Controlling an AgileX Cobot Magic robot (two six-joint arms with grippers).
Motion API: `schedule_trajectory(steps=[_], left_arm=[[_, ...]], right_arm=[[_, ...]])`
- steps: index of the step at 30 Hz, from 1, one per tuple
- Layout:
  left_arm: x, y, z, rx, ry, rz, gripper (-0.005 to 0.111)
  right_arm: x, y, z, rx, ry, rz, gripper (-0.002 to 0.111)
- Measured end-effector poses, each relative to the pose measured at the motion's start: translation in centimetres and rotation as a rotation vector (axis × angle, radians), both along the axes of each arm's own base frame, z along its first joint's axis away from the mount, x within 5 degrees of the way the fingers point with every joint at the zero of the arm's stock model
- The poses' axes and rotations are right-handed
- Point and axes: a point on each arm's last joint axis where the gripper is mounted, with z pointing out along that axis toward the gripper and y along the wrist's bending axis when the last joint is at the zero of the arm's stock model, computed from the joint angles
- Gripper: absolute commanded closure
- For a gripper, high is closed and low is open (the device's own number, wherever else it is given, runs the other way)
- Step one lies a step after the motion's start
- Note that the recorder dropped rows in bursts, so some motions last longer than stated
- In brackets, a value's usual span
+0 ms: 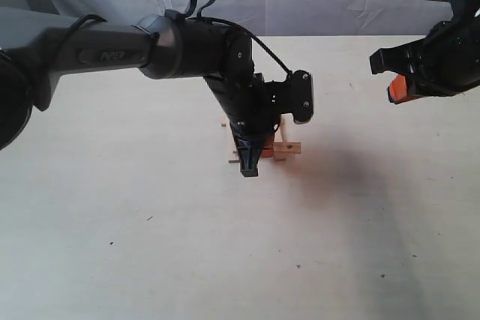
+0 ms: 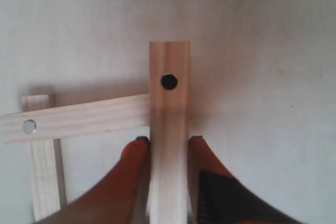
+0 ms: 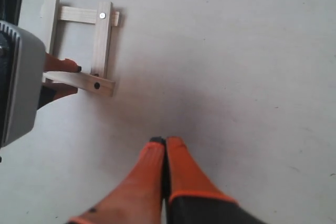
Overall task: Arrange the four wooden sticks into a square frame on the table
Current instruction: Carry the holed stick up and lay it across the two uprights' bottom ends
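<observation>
The left tool [image 2: 168, 140] is clamped on one pale slat [image 2: 169, 98], with an orange finger [image 2: 137, 156] pressed to each long edge. The slat's long axis runs straight out between the fingers, and its holed end projects beyond them. That end lies over the tip of a cross slat [image 2: 89, 116] set roughly square to it. The cross slat's far end, marked by a bright dot, overlaps a third slat [image 2: 43, 171]. In the right wrist view the held slat is to close one side of the square frame [image 3: 50, 22], which sits directly under the left tool on the bench [image 1: 150, 245]. Three sides are in place and the fourth is still held, corners overlapping and ends protruding slightly. The right tool [image 3: 165, 144] has its fingers pressed together on nothing and hangs raised, well apart from the frame to the right. The left arm is plainly the nearer. Judgement: the task is near completion. What is left is to set the held slat down, open the left tool and lift clear without dragging the slat off its corners.
</observation>
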Motion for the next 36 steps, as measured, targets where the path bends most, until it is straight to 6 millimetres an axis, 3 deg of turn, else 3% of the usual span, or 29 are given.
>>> schedule_trajectory(steps=[22, 30, 36], left_arm=[[0.2, 0.3, -0.5, 0.04, -0.008, 0.024, 0.106], [0.2, 0.3, -0.5, 0.04, -0.008, 0.024, 0.07], [0.2, 0.4, 0.7, 0.019, -0.021, 0.057, 0.069]], right_arm=[[0.0, 0.0, 0.1, 0.001, -0.003, -0.003, 0.108], [0.0, 0.0, 0.1, 0.007, -0.003, -0.005, 0.108], [0.0, 0.0, 0.1, 0.008, -0.002, -0.005, 0.108]])
